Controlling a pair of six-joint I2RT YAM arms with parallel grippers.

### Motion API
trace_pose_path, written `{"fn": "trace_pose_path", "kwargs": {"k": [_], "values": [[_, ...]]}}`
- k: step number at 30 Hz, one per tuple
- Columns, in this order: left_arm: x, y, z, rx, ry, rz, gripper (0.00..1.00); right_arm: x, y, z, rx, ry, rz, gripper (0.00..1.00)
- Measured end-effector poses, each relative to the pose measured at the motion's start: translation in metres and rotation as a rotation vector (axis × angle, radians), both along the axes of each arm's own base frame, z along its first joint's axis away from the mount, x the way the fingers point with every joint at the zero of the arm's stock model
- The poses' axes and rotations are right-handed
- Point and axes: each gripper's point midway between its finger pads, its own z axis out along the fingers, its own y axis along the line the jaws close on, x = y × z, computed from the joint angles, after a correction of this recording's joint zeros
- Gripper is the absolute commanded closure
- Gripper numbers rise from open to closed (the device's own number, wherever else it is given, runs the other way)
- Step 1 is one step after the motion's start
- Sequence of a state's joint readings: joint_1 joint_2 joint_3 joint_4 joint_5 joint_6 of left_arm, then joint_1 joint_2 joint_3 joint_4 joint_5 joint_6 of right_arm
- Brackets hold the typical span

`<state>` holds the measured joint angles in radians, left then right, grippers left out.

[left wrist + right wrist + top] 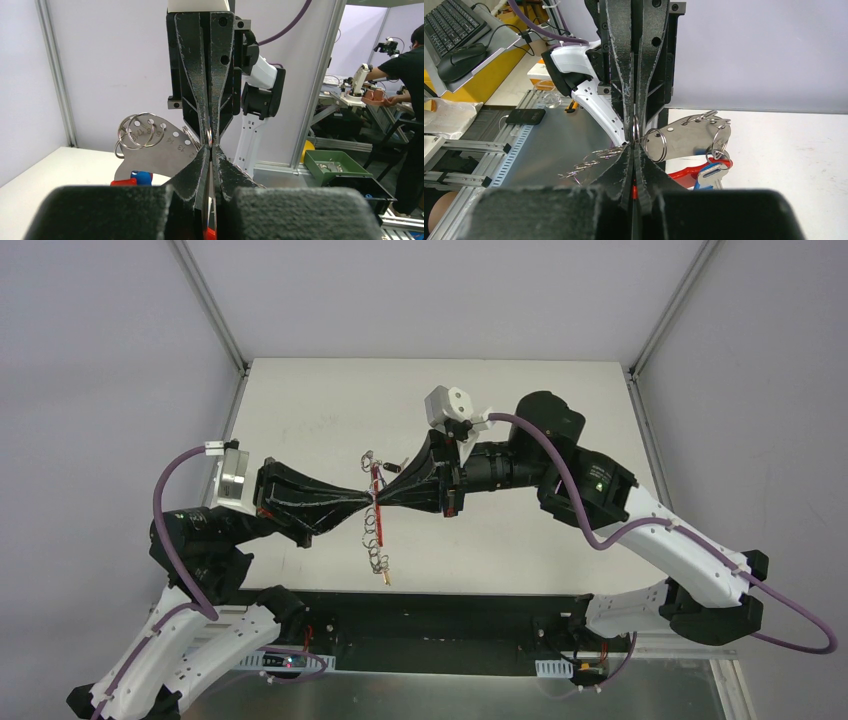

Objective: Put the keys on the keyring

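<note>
Both grippers meet tip to tip above the table middle, and the keyring [378, 525] hangs between them. My left gripper [366, 502] is shut on a thin silver ring [207, 136], with red strap showing between its fingers. My right gripper [386, 496] is shut on the same bunch [636, 131]. A curved red strap [684, 174], a flat numbered metal plate [150, 150] and several linked rings [589, 162] hang from it. A blue-headed key [711, 172] hangs on a ring by the plate. The yellowish tag [387, 580] dangles at the near end. I can make out the black-headed key near the far end, beside my right gripper.
The white table [560, 400] has metal frame posts at its far corners. A green bin [332, 165] and a person stand beyond the table in the left wrist view. A desk with a keyboard [449, 22] lies off the table.
</note>
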<state>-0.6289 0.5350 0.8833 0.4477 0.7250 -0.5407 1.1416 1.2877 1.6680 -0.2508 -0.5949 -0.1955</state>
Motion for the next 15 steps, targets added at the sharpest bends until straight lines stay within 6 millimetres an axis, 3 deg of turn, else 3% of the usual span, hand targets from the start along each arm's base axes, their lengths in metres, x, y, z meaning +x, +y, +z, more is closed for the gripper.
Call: {"fn": "trace_pose_path", "kwargs": {"k": [12, 15], "values": [[0.0022, -0.0014, -0.0041, 0.009, 0.011, 0.002, 1.00, 0.0012, -0.0004, -0.0032, -0.016, 0.016, -0.016, 1.00], [0.0042, -0.0021, -0.0073, 0.019, 0.022, 0.007, 0.93, 0.0031, -0.0014, -0.0051, -0.027, 0.027, -0.035, 1.00]]}}
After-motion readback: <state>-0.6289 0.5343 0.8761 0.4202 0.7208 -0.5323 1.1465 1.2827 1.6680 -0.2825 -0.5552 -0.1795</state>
